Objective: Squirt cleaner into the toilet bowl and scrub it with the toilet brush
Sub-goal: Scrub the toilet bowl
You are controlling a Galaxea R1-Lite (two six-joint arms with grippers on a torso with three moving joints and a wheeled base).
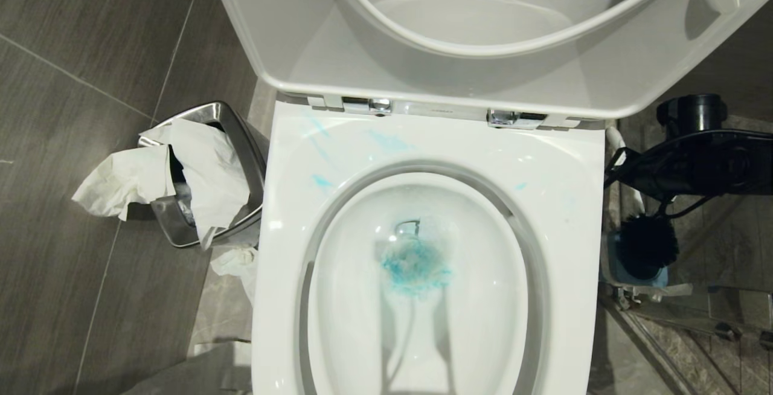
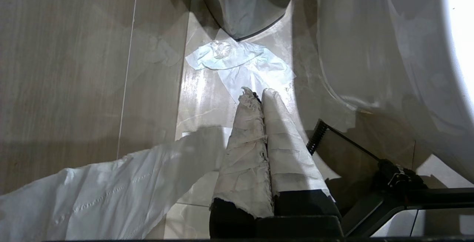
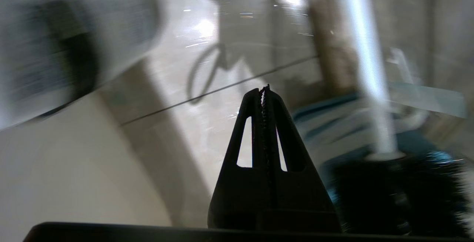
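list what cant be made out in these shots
- Brush handle: smeared by motion blur in the right wrist view; in the head view the right arm covers most of it, above the bristle head.
- Holder: mostly hidden behind the bristles, head view.
- Bowl: front cut off by the head view's lower edge.
- Bin: contents buried under paper, head view.
- Right gripper: shut, empty; surroundings blurred.

Head overhead toilet bowl (image 1: 423, 141) (wrists floorward)
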